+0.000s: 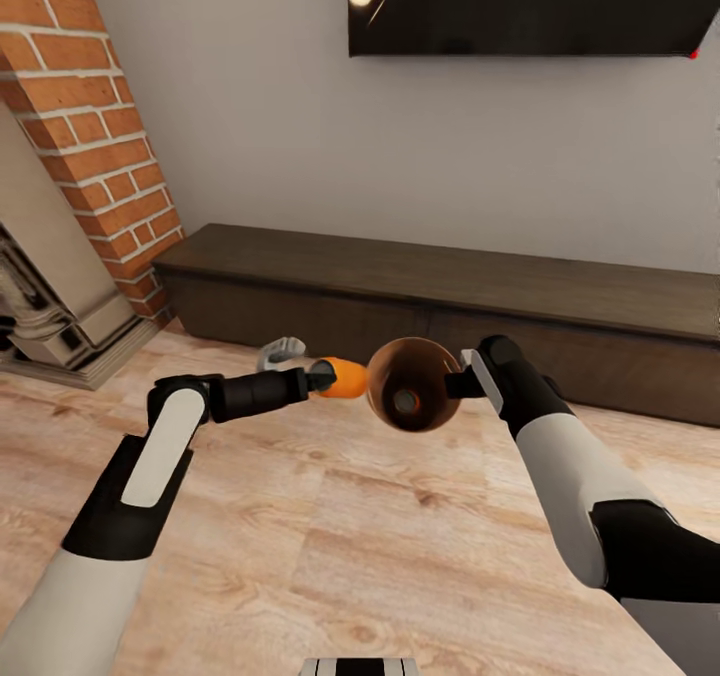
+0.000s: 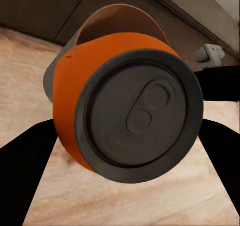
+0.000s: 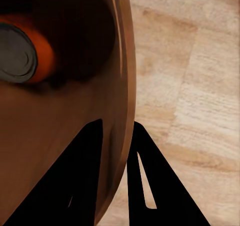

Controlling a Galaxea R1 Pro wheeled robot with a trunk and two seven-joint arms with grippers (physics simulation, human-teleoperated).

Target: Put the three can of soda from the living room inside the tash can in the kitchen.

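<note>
One orange can (image 3: 30, 55) already lies inside the bucket (image 1: 412, 384) pinched by the right claw (image 3: 117, 136); left claw (image 1: 325, 377) grips another (image 1: 345, 377), center frame.

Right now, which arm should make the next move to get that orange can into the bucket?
Left. The left gripper holds the orange soda can beside the copper-brown bucket, which the right gripper grips by its rim. The bucket holds another orange can, so the right likely just steadies.
</note>
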